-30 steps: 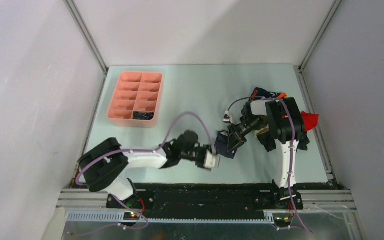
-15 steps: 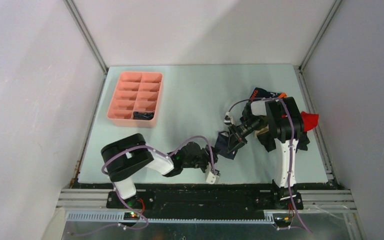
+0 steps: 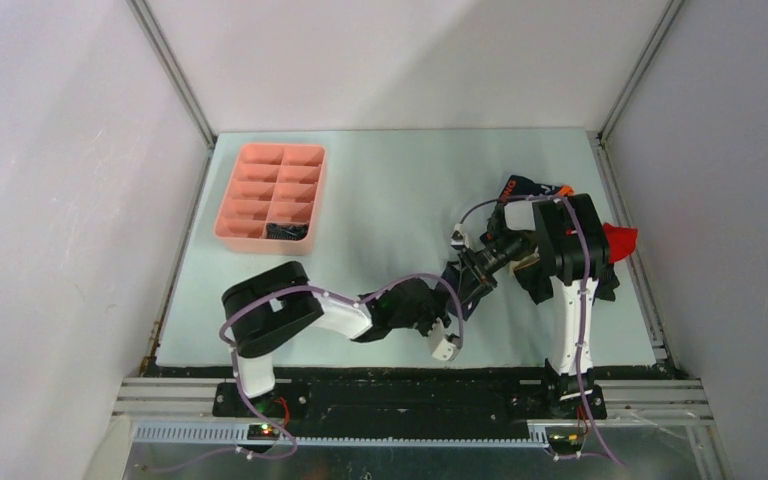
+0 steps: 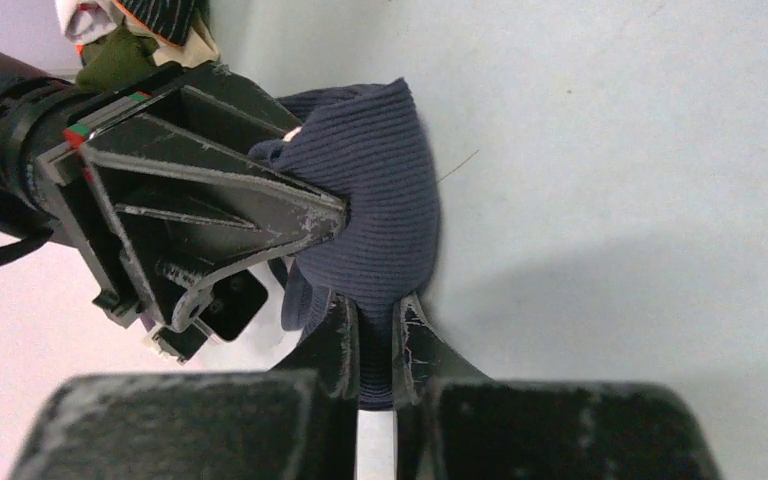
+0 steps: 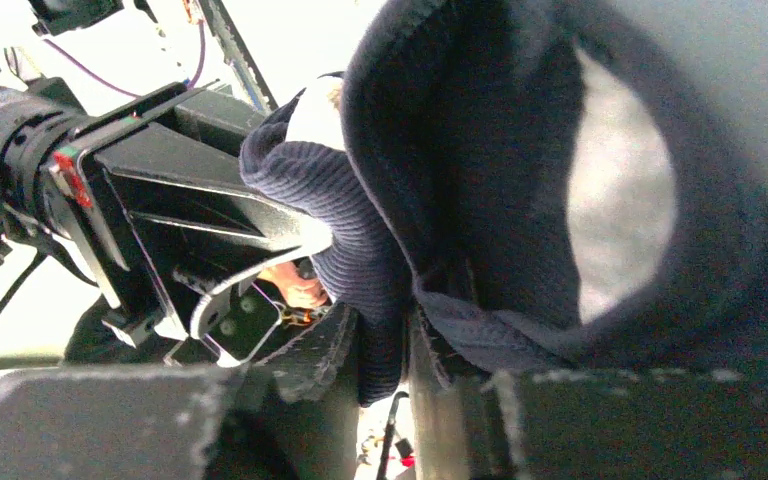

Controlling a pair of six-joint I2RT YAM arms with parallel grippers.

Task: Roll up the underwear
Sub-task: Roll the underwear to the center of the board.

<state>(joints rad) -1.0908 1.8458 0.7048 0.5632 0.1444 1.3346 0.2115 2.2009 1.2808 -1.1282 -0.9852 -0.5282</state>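
The left claw (image 4: 374, 312) and right claw (image 5: 385, 345) both pinch the navy briefs (image 4: 380, 190), which are bunched, not neatly rolled. One dark bundle (image 3: 287, 231) sits in the tray (image 3: 258, 158) (the heap (image 3: 530, 188) waits untouched), so I'd say most is left.

We see the navy underwear (image 4: 380, 190) as soft ribbed knit cloth, matt and slightly fuzzy. The left gripper (image 4: 372, 315) is matt black plastic, its edges scuffed and whitened. The right gripper (image 5: 385, 345) shows the same hard black plastic. The table (image 4: 610, 150) looks pale, smooth and matt. The pink tray (image 3: 260, 243) looks like smooth plastic, and the frame rails (image 3: 167, 62) like pale metal with a dull sheen.
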